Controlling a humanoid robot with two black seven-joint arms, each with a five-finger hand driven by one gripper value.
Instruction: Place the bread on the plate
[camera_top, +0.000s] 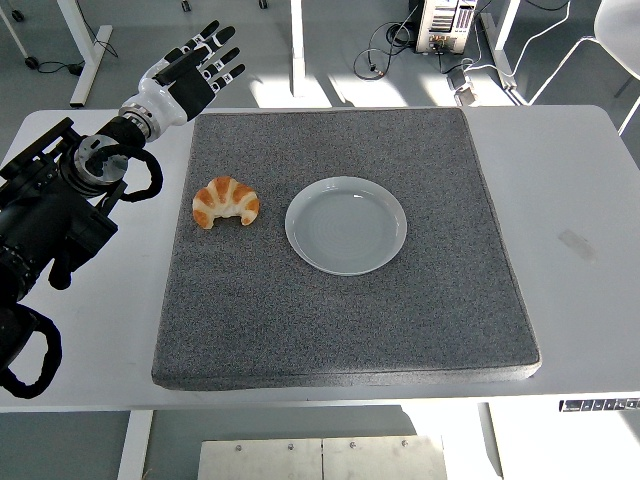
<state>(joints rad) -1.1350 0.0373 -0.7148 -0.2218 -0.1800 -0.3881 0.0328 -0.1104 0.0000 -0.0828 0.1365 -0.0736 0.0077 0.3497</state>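
A golden croissant (226, 202) lies on the left part of the grey mat (350, 330). To its right, near the mat's middle, sits a pale round plate (346, 225) with nothing on it. My left hand (196, 66) hovers beyond the mat's far left corner, well above and behind the croissant, fingers spread and holding nothing. The left arm (60, 200) reaches in from the left edge. The right arm does not show.
The mat covers most of the white table (580, 230). Beyond the far edge are desk legs, cables and a computer box (445, 22) on the floor. A small piece of tape (577, 243) sits on the table at right.
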